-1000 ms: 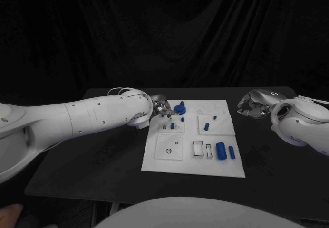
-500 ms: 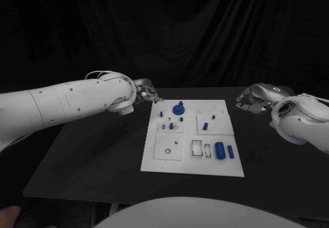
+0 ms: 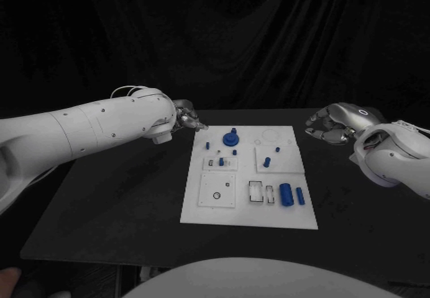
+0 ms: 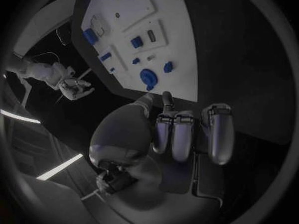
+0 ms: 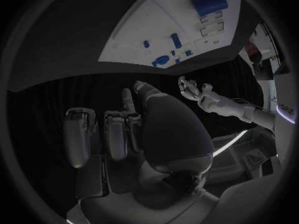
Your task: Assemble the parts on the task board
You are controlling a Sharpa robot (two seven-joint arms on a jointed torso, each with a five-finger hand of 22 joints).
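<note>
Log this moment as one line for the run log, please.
left silver hand: empty, off the white task board's far-left corner | right silver hand: empty, right of board | blue round knobbed part: on board

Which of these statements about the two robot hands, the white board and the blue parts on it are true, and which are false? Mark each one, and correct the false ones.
1. The left hand holds a blue part. False: it holds nothing and hangs beside the far left corner of the task board.
2. The right hand is off the board, past its far right corner. True.
3. The large blue cylinder lies on the near right part of the board. True.
4. The round blue part with a knob stands on the bare table. False: it stands on the board, near its far edge.
5. The board lies between the two hands. True.
</note>
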